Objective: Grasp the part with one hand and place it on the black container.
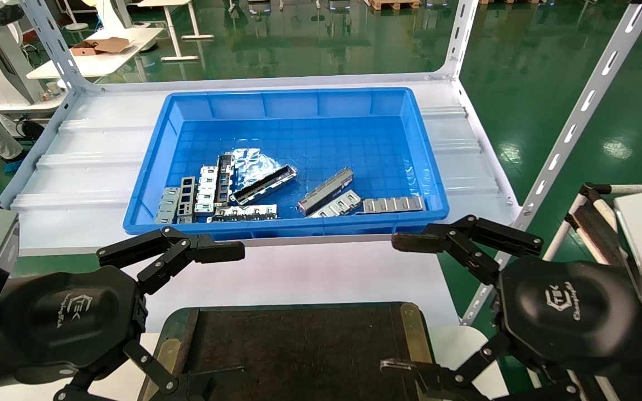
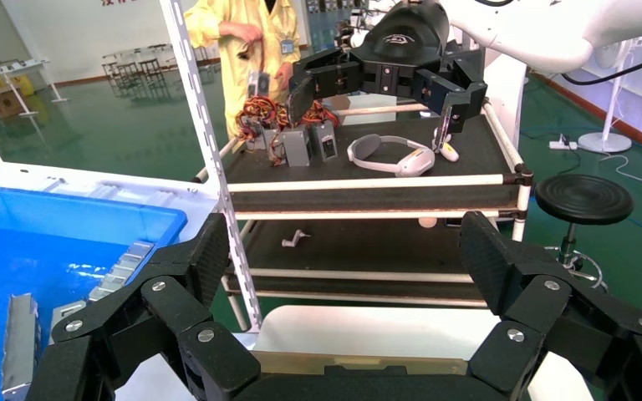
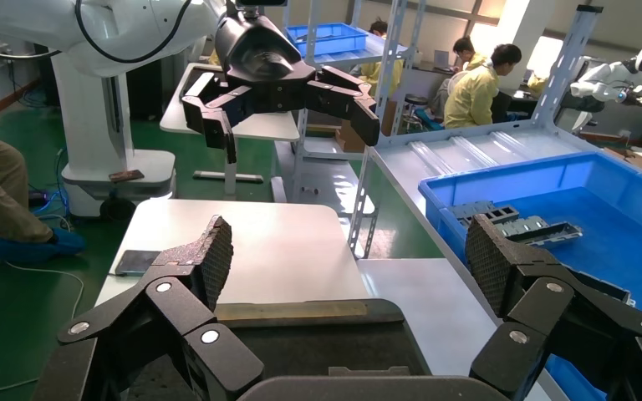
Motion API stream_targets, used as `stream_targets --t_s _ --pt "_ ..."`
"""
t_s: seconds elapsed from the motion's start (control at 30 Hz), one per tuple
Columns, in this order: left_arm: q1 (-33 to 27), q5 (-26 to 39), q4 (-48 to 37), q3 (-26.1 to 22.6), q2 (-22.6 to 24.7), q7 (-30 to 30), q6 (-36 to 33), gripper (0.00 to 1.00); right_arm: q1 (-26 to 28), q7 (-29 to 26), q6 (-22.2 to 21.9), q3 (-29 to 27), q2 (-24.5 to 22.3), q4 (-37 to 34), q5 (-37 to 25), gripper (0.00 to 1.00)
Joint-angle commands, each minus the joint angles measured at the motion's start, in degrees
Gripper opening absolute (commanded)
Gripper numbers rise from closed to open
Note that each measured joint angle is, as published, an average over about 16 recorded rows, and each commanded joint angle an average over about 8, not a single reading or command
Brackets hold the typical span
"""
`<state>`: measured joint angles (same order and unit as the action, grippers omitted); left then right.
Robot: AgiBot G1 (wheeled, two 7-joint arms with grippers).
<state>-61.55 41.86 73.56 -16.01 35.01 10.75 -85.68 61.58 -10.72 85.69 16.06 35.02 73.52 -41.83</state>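
The part [image 1: 326, 191], a slim grey boxy bar, lies slanted on the floor of the blue bin [image 1: 298, 100], right of centre. The black container [image 1: 298, 345], a flat black tray with brass side strips, sits on the white table below the bin, between my two grippers. It also shows in the right wrist view [image 3: 301, 338]. My left gripper [image 1: 218, 320] is open and empty at the tray's left edge. My right gripper [image 1: 399, 303] is open and empty at the tray's right edge. Both are well short of the part.
In the bin, flat silver strips with square cut-outs [image 1: 198, 192] and an open trough-shaped bar with a black inside [image 1: 263, 185] lie left of the part; more strips [image 1: 392, 204] lie right of it. White rack uprights [image 1: 577, 117] stand at the shelf's corners. A cart [image 2: 368, 180] stands to the right.
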Motion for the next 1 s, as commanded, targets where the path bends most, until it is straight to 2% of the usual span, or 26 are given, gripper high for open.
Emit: stream_targets --t_s 0.03,1.0 --pt "0.00 0.00 0.00 0.00 0.00 0.00 0.00 1.00 0.00 0.00 0.00 0.00 0.00 0.00 0.00 1.00" --pt "0.00 0.00 0.00 0.00 0.00 0.00 0.00 1.00 0.00 0.00 0.00 0.00 0.00 0.00 0.00 1.00"
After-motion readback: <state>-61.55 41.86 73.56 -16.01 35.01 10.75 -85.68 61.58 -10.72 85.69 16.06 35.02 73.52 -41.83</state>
